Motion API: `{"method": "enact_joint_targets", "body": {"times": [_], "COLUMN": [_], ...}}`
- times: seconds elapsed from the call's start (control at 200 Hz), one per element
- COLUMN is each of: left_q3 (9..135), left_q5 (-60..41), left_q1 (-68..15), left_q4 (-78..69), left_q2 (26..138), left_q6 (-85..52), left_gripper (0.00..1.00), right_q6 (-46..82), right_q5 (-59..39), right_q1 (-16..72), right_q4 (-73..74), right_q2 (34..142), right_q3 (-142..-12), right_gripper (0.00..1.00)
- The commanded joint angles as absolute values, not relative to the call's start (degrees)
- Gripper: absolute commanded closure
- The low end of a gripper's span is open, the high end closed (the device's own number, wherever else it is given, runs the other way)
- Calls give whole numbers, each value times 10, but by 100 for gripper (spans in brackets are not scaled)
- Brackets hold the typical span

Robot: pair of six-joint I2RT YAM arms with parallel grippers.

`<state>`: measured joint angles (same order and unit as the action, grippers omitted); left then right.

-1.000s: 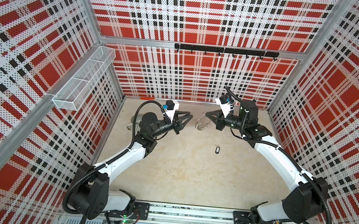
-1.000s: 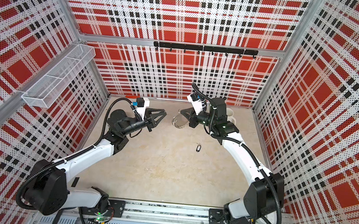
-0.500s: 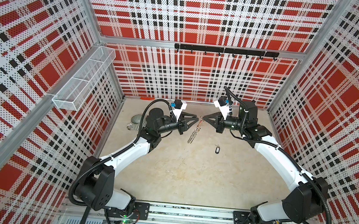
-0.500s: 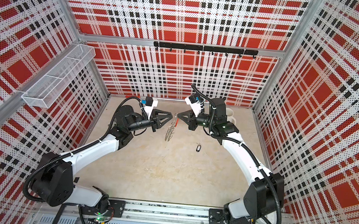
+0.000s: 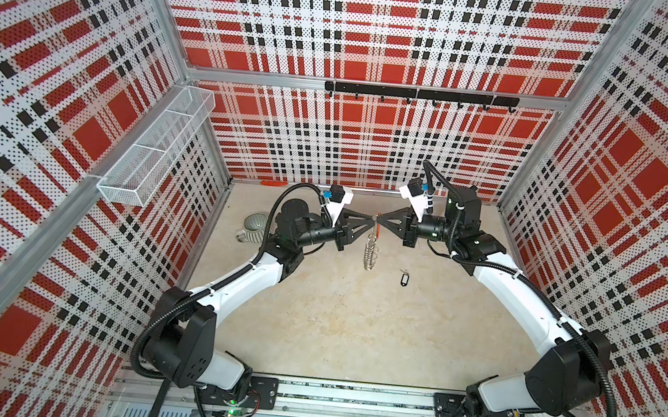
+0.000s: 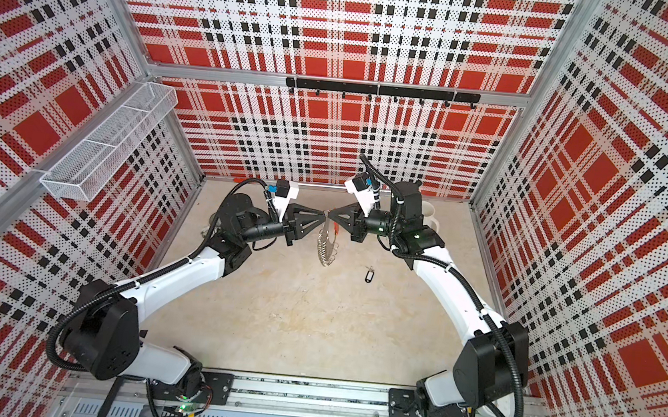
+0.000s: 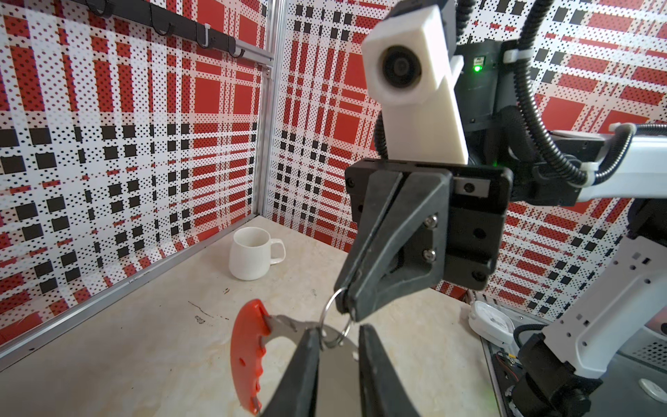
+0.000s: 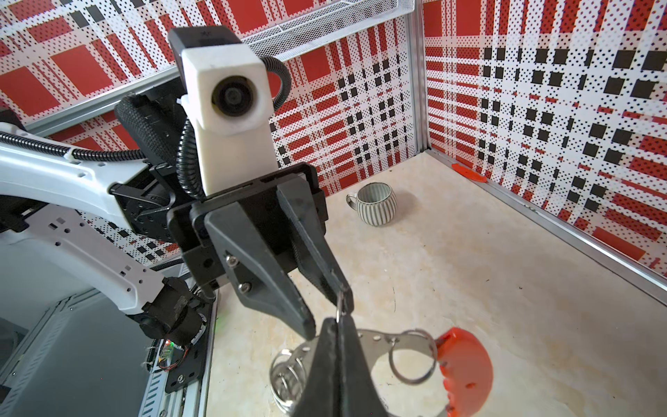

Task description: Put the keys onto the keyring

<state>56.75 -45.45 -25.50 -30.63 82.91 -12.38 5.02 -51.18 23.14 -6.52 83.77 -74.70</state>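
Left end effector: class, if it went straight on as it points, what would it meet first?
Probably a loop of the keyring at the left end effector, then the right end effector pinching it, nearly tip to tip.

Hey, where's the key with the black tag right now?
In both top views the key lies on the table, just right of the hanging keyring.

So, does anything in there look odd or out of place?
Nothing spilled or broken. Two small oddities: an orange scrap lies at the foot of the back wall, apart from everything else, and the keyring dangles in mid-air, pinched by the right fingers, while the keys lie alone on the table.
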Motion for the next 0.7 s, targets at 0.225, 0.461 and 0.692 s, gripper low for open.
{"method": "enact_joint_targets", "body": {"times": [0.225, 0.461, 0.692], "left_q3": [583, 585, 591], "left_q5": [-480, -485, -495], "left_q1": [-232, -233, -244], "left_q4": [-306, -306, -305], "left_q2": [835, 835, 843], "left_q6": [-127, -130, -131], "left_gripper": [75, 71, 71], "right_q6": [48, 51, 54], "right_q5": [-543, -547, -553], "right_q1": [234, 236, 239], "right_q4": [-40, -40, -37], "right_q2": [833, 836, 838], "right_q3": [-745, -743, -747], "right_gripper": [100, 100, 100]}}
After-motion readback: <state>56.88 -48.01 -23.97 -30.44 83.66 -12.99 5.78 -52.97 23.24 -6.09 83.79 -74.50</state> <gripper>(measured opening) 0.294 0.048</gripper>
